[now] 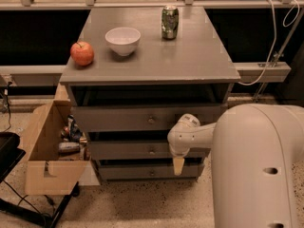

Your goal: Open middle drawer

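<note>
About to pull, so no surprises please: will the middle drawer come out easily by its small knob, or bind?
The middle drawer looks like rigid wood with a low front, so it is probably stiff and fairly light. Its knob is small and round, so a grasp may slip. The gripper hangs right of the knob and lower; an off-centre pull could jam it.

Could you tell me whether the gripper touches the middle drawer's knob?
Apart: the camera view shows bare drawer front between the knob and the gripper to its right.

Speckled beige floor [142, 208], dark window panels [33, 37] behind grey wooden cabinet-top surface [190, 56], open brown cardboard box [40, 175] at its left, end effector [178, 165] low before its front.
</note>
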Motion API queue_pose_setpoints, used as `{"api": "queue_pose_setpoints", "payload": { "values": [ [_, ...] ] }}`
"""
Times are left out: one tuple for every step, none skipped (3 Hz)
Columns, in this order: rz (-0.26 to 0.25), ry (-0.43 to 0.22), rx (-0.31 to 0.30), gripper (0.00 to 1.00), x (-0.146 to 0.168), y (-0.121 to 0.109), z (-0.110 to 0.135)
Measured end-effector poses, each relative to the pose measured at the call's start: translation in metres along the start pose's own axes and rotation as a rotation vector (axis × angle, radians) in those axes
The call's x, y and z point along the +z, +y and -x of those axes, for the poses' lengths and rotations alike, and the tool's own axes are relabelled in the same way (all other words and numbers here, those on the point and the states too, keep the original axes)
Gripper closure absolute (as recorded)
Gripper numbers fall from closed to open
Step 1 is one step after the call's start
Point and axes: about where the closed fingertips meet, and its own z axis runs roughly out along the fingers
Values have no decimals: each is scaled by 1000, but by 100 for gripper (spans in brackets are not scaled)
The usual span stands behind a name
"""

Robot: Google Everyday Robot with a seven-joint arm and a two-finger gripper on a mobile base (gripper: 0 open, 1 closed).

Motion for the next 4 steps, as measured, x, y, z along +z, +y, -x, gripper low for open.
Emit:
{"api": "queue_pose_setpoints", "payload": {
  "values": [
    [54,33,-7,15,15,1,3],
    [120,99,-3,38,15,5,4],
    [141,165,-8,62,-3,7,4],
    [141,165,-8,85,-3,7,4]
  ]
}}
